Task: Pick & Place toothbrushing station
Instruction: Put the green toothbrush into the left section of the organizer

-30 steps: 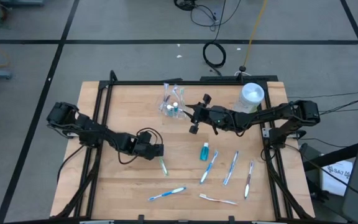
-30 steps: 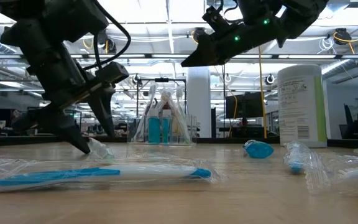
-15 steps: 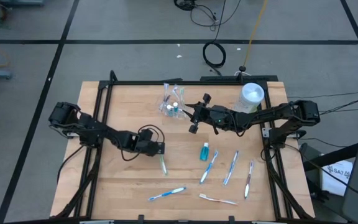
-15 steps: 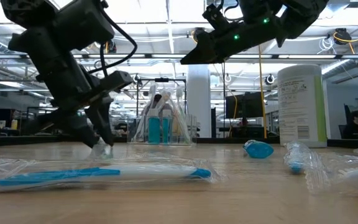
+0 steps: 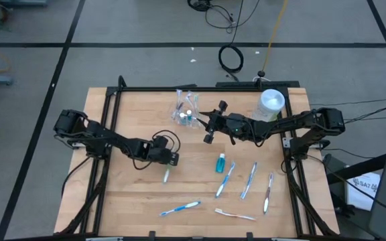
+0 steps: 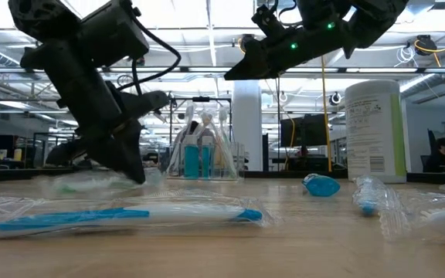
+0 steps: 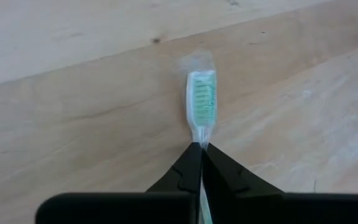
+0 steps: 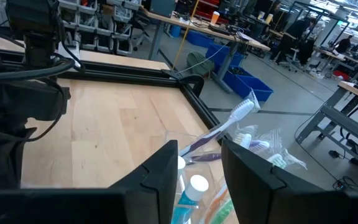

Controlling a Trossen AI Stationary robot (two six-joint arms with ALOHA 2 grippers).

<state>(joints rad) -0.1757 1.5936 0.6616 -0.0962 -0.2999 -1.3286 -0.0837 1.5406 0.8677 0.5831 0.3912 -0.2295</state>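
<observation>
Your left gripper (image 5: 171, 159) sat left of centre on the surface (image 5: 133, 114), jaws clamped on a wrapped green toothbrush (image 7: 201, 99) lying just near of it. Your right gripper (image 5: 210, 127) hovered beside the clear cup (image 5: 186, 110) of brushes at the far edge, jaws apart and empty. The pick looked made; next you would need to lift and carry the brush to that cup.

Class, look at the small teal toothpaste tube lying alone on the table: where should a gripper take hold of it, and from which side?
Probably across the middle of the toothpaste tube's body, coming straight down from above. It lies flat on the table, long axis running roughly front to back, so fingers closing across its narrow width fit best. The toothbrush beside it leaves little room at the near end.
</observation>
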